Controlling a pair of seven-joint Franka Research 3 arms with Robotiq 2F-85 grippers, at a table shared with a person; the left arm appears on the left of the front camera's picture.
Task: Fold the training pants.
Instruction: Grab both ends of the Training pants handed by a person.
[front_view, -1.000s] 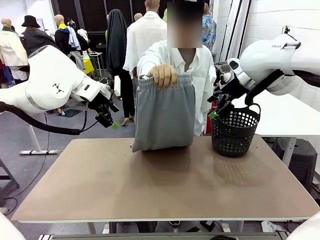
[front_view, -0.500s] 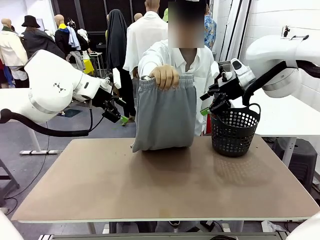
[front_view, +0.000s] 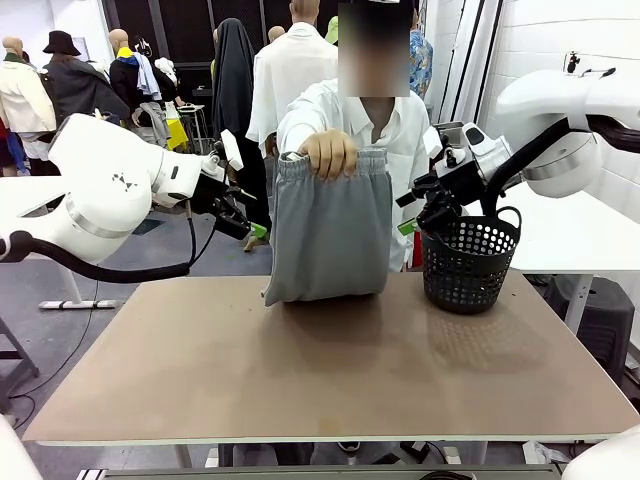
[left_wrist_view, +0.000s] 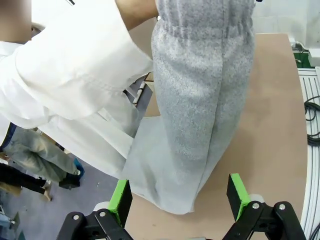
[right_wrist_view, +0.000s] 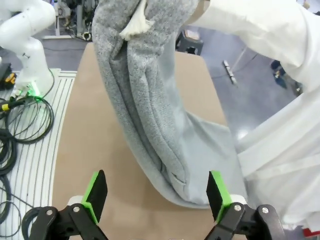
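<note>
Bright, even indoor light, sharp focus

**Three views, one garment**

From the robot's side we look across the table (front_view: 330, 370) at the person (front_view: 400, 140). Our wrist cameras look past the left gripper (left_wrist_view: 177, 182) and right gripper (right_wrist_view: 156, 175), close in from opposite sides; all share the hanging training pants (front_view: 328, 235).
</note>
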